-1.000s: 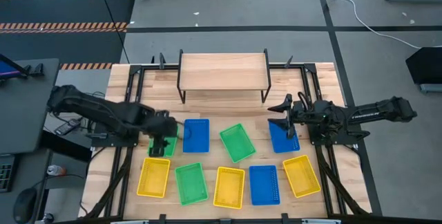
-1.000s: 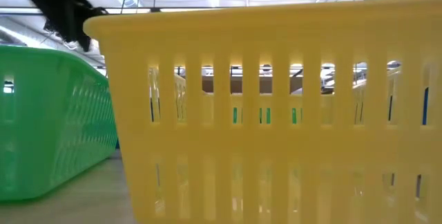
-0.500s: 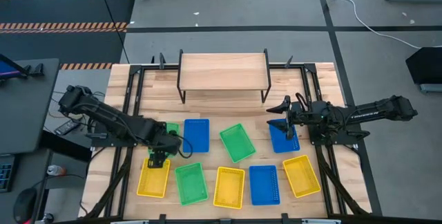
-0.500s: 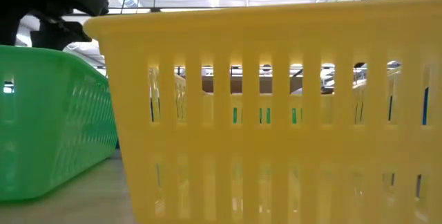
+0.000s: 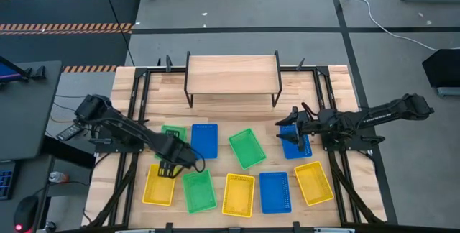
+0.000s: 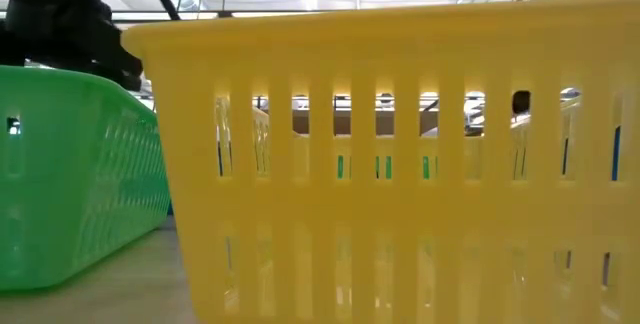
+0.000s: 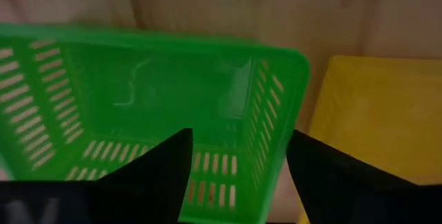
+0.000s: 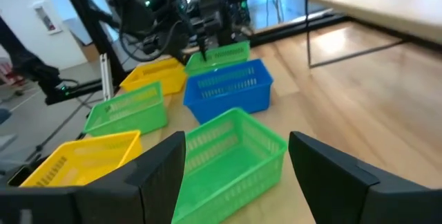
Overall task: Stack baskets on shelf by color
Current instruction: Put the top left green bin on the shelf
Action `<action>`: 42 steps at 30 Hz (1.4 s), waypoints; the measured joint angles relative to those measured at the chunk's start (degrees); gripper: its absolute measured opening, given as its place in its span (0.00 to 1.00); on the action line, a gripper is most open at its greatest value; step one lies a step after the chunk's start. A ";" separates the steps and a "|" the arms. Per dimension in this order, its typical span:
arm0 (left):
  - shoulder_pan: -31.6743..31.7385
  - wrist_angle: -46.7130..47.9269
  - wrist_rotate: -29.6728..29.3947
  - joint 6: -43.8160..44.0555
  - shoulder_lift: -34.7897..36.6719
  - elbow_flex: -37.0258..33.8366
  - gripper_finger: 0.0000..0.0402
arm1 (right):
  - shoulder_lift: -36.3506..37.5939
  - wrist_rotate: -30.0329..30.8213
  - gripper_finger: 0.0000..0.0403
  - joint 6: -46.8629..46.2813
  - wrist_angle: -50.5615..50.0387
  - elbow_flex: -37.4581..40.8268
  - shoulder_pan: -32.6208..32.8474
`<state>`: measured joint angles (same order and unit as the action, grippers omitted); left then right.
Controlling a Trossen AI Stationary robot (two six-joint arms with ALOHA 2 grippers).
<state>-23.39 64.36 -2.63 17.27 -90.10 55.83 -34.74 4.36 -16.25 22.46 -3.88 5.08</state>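
In the high view, nine baskets lie on the slatted table in front of the bare shelf (image 5: 232, 73). The far row holds a green (image 5: 172, 134), blue (image 5: 205, 141), green (image 5: 246, 149) and blue basket (image 5: 296, 147). The near row runs yellow (image 5: 159, 184), green (image 5: 199, 191), yellow (image 5: 238, 195), blue (image 5: 274, 192), yellow (image 5: 314, 183). My left gripper (image 5: 171, 167) (image 7: 238, 141) is open above the far left green basket; its fingers stand either side of that basket's wall next to a yellow basket (image 7: 373, 113). My right gripper (image 5: 286, 129) (image 8: 238, 141) is open over the far right blue basket.
The shelf stands on thin black legs at the table's far middle, with bare wood between it and the baskets. In the low view a yellow basket (image 6: 400, 164) fills most of the picture, with a green basket (image 6: 70, 174) beside it. Black frame rails run along both table sides.
My left gripper has moved over the far left green basket slightly toward the table's near edge. It now sits at the near wall of that basket, and the far green basket is still partly covered. My right gripper has shifted slightly toward the near edge.
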 joint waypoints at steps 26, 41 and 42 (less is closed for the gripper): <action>8.09 25.65 -13.47 -1.42 -0.24 21.72 0.01 | -3.63 0.76 0.63 1.29 0.15 0.00 0.68; 13.51 25.64 -28.12 -9.68 0.52 45.55 0.01 | -3.61 1.12 0.63 1.52 0.17 0.00 0.67; 13.78 25.58 -30.30 -11.37 0.52 46.36 0.01 | -3.63 1.59 0.63 1.69 0.15 0.00 0.67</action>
<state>-9.60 89.94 -32.93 5.90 -89.58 102.19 -38.37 5.95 -14.56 22.61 -3.88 5.76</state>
